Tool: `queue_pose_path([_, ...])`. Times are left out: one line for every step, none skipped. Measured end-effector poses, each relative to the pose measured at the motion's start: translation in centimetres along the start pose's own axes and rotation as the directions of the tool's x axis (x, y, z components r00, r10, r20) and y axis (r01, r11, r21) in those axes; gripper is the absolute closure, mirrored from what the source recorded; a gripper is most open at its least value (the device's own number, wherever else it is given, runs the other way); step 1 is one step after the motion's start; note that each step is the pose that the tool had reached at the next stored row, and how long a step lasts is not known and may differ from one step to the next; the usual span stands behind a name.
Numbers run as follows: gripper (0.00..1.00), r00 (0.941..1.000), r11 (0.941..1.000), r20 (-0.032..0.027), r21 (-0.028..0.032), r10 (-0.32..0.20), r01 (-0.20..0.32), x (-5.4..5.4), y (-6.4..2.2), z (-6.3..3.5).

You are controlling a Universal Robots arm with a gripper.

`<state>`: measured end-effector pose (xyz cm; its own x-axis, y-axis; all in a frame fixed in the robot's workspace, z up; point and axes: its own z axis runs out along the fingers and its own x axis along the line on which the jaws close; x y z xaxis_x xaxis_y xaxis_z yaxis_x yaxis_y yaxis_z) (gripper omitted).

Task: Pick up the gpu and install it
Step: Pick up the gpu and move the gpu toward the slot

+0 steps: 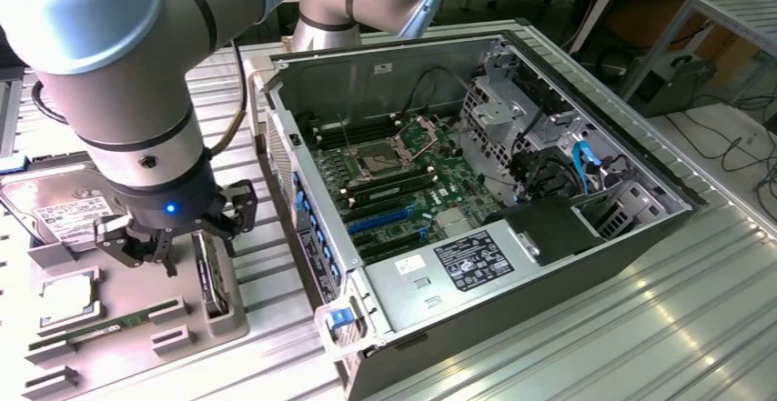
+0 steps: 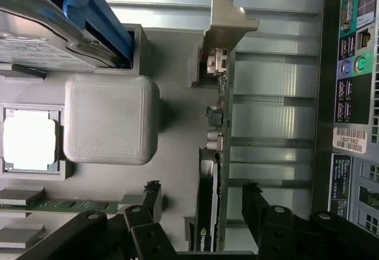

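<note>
The claw [image 1: 192,240] [image 2: 203,193] hangs spread wide. Its 2 black fingers [image 2: 151,196] stand one on each side of the graphics card [image 1: 211,278] [image 2: 214,135], with a gap left at both sides, so it grips nothing.

The card stands on its long edge in a slot of the grey tray [image 1: 122,285] [image 2: 174,88], right beneath the claw. Its pale metal bracket [image 2: 224,32] is at the end away from the fingers.

Just beside the card on the tray sits a plain grey block [image 2: 111,121]. Further across lie a silver hard drive [image 1: 61,215] [image 2: 41,41] with a white label, a square processor chip [image 1: 67,296] [image 2: 29,138] and a narrow green memory stick [image 1: 116,325] [image 2: 59,204], each in its own holder.

The tray rests on a ribbed metal table [image 1: 607,328]. Next to it, toward the exterior view's right, a computer case [image 1: 364,74] [image 2: 355,64] lies on its side with the cover off. Its green motherboard [image 1: 413,183] faces up, with blue slots [image 1: 382,219] near the side closest to the tray.
</note>
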<state>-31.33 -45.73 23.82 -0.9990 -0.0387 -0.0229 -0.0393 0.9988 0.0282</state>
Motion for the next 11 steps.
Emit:
queue_pose_path([0.34, 1.0000, 1.0000, 0.0000, 0.0001, 0.000, 0.000, -0.09, -0.01, 0.22])
queue_pose_path([0.34, 1.0000, 1.0000, 0.0001, 0.0001, 0.000, 0.000, -0.21, -0.01, 0.36])
queue_pose_path([0.34, 1.0000, 1.0000, 0.0000, 0.0002, 0.001, -0.001, -0.37, -0.03, 0.52])
queue_pose_path([0.34, 1.0000, 1.0000, 0.0001, 0.0002, 0.001, -0.001, -0.45, -0.03, 0.60])
queue_pose_path([0.35, 1.0000, 1.0000, 0.0001, 0.0001, 0.001, -0.001, -0.45, -0.03, 0.61])
queue_pose_path([0.35, 1.0000, 1.0000, 0.0001, 0.0001, 0.001, -0.001, -0.45, -0.03, 0.61])
queue_pose_path([0.42, 1.0000, 1.0000, 0.0001, 0.0002, 0.001, -0.001, -0.45, -0.03, 0.61])
queue_pose_path([0.49, 1.0000, 1.0000, 0.0001, 0.0002, 0.001, -0.001, -0.45, -0.03, 0.61])
queue_pose_path([0.49, 1.0000, 1.0000, 0.0001, 0.0001, 0.001, -0.001, -0.45, -0.03, 0.61])
queue_pose_path([0.49, 1.0000, 1.0000, 0.0001, 0.0002, 0.001, -0.001, -0.45, -0.03, 0.61])
queue_pose_path([0.49, 1.0000, 1.0000, 0.0001, 0.0002, 0.001, -0.001, -0.45, -0.03, 0.61])
